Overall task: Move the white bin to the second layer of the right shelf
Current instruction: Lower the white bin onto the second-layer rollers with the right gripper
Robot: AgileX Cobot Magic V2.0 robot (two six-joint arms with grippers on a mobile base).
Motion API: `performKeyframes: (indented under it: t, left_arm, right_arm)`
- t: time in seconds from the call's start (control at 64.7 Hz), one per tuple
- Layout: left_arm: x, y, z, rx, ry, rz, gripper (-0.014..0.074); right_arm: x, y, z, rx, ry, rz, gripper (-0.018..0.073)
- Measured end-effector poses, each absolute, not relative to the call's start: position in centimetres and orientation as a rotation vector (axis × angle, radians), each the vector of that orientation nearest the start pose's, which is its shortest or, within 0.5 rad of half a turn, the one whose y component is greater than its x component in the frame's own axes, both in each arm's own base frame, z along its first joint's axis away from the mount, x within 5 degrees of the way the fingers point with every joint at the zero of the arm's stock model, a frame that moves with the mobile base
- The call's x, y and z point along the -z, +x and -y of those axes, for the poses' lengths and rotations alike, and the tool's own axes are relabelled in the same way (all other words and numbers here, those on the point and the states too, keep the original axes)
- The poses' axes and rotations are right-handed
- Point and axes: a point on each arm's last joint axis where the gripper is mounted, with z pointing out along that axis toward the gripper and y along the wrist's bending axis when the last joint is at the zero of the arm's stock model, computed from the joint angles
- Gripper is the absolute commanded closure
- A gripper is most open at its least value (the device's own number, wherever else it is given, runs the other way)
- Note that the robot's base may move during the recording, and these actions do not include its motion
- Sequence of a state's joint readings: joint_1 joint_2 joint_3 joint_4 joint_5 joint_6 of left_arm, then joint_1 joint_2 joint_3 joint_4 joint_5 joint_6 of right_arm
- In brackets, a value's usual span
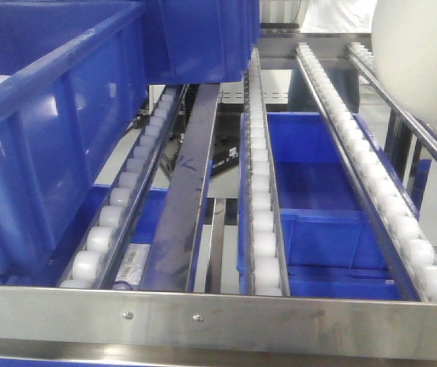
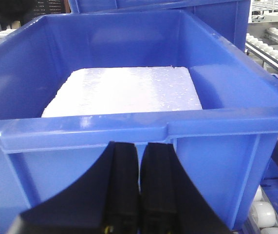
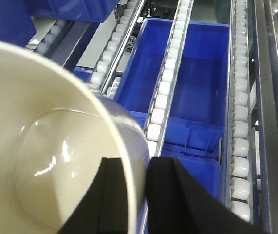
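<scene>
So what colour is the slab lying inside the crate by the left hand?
White slab, in the blue crate; left wrist view.

Lighting: bright, even, overhead. Glare on the steel front lip [image 1: 218,313] and white bin [image 3: 46,161] interior (small hotspots). Foam slab [image 2: 124,90] overexposed. Soft focus throughout; near edges blurred.

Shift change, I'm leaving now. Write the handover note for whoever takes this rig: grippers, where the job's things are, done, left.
Right gripper: shut on the rim of the white bin, one finger inside, one outside.
Left gripper: shut, empty, in front of a blue crate holding a white foam slab.
White bin: held in the air above the roller rack, at its right side in the front view; not set down.
Done: bin picked up and brought over the rack.
Left: lower it onto the rollers behind the steel front lip, release.
</scene>
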State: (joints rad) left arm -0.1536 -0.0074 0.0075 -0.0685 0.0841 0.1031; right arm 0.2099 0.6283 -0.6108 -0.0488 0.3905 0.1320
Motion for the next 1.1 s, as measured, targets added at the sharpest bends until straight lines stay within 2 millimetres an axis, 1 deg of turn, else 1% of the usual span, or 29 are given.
performKeyframes:
  t: [0.247, 0.356, 0.448, 0.526, 0.618, 0.727, 0.943, 0.974, 1.098]
  left_arm:
    - [-20.3, 5.5, 0.9, 0.098, 0.152, -1.561, 0.0512]
    - [-20.3, 5.5, 0.9, 0.098, 0.152, -1.561, 0.0512]
    - [-20.3, 5.5, 0.9, 0.098, 0.152, -1.561, 0.0512]
    - [-20.3, 5.5, 0.9, 0.098, 0.152, -1.561, 0.0512]
    - [-20.3, 5.5, 0.9, 0.098, 0.152, -1.561, 0.0512]
    - [-20.3, 5.5, 0.9, 0.098, 0.152, -1.561, 0.0512]
    - [-20.3, 5.5, 0.9, 0.098, 0.152, -1.561, 0.0512]
    - [-20.3, 5.5, 0.9, 0.098, 0.152, -1.561, 0.0512]
    - [-20.3, 5.5, 0.9, 0.098, 0.152, -1.561, 0.0512]
  right_arm:
    - [-33.1, 12.7, -2.5, -0.185, -0.104, -1.893, 0.0503]
    - [-32.8, 12.6, -2.5, -0.181, -0.104, -1.921, 0.0503]
    - [-32.6, 13.0, -2.6, -0.184, -0.102, -1.944, 0.0503]
    - [-32.0, 13.7, -2.8, -0.192, -0.097, -1.983, 0.0503]
    - [-31.6, 15.1, -3.2, -0.203, -0.087, -2.036, 0.0503]
    - [-31.5, 17.3, -3.7, -0.207, -0.082, -2.095, 0.0503]
    - [-31.1, 22.8, -4.8, -0.194, -0.085, -2.187, 0.0503]
    - [-30.7, 23.9, -5.1, -0.19, -0.086, -2.21, 0.0503]
    - [-29.8, 26.8, -5.7, -0.183, -0.088, -2.259, 0.0503]
